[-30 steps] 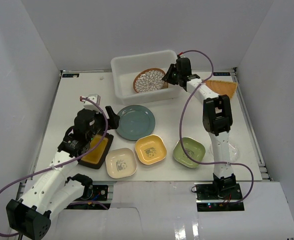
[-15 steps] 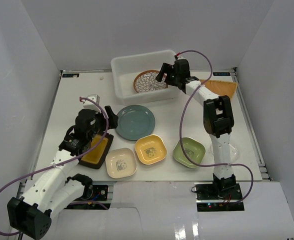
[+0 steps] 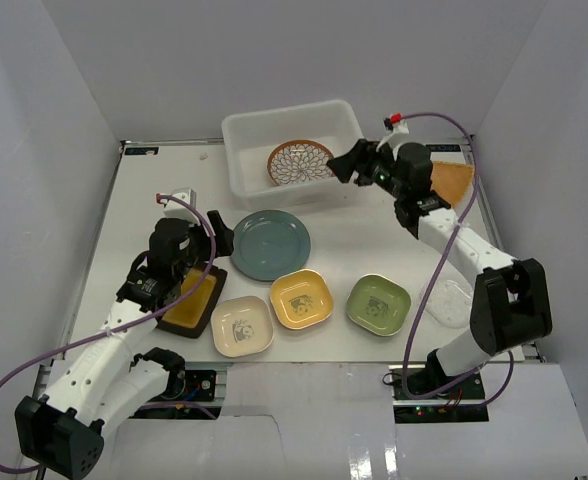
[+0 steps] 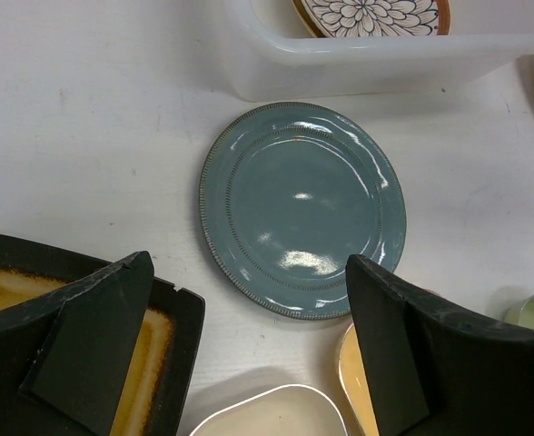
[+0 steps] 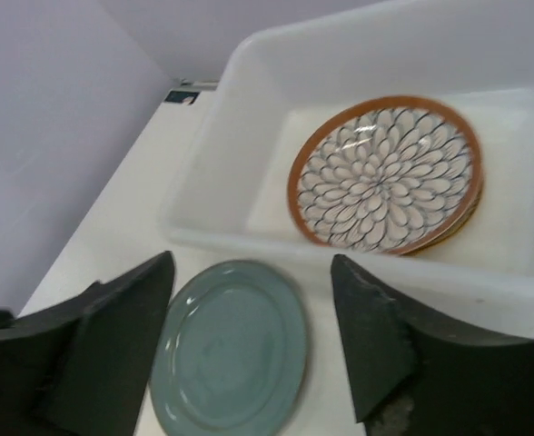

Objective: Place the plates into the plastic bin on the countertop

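The brown-rimmed petal plate [image 3: 300, 161] lies in the white bin [image 3: 236, 160], upper middle. Left gripper [image 4: 249, 272] and right gripper [image 5: 252, 263] gape wide, both empty.

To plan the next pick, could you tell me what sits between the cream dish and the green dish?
The yellow dish sits between them, as the top view shows.
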